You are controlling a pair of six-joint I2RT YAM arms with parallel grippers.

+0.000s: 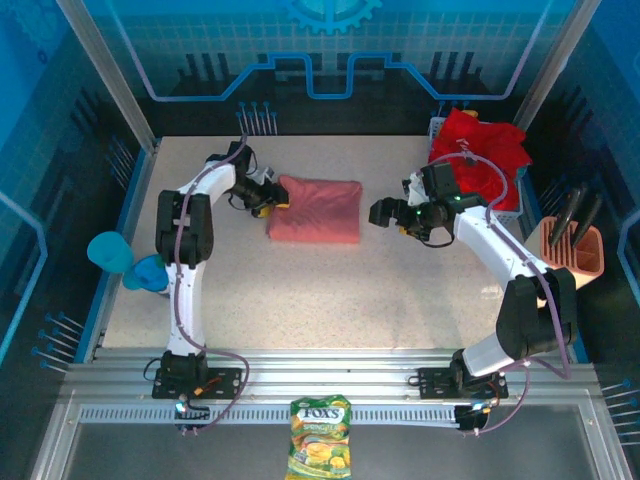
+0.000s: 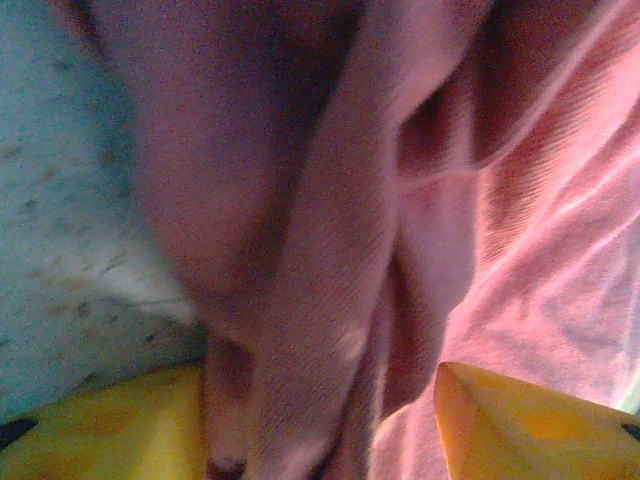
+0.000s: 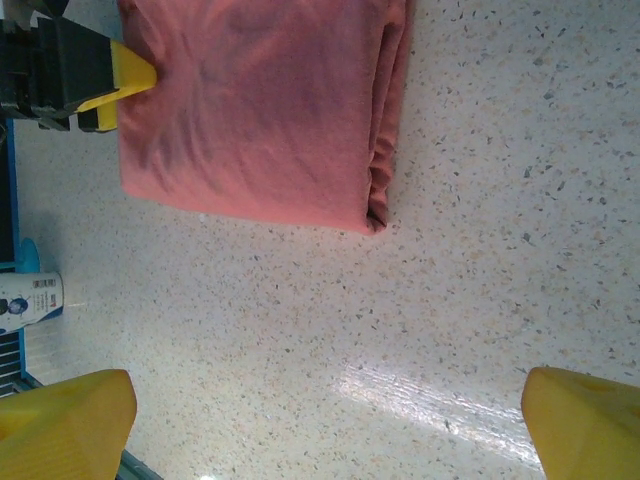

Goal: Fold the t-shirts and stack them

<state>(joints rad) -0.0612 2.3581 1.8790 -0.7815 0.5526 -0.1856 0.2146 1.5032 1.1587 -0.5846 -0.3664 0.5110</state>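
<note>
A folded salmon-pink t-shirt lies at the back middle of the table; the right wrist view shows it as a neat rectangle. My left gripper is at the shirt's left edge, its yellow finger touching the middle of that edge. In the left wrist view a fold of pink cloth runs between the parted yellow fingers of the left gripper, which is closing. My right gripper hovers open just right of the shirt, with bare table between its fingertips. Bright red t-shirts sit heaped in the basket.
The white mesh basket stands at the back right. An orange holder with dark tools is on the right edge, blue cups on the left edge. A candy bag lies on the front rail. A small bottle is at the table's side.
</note>
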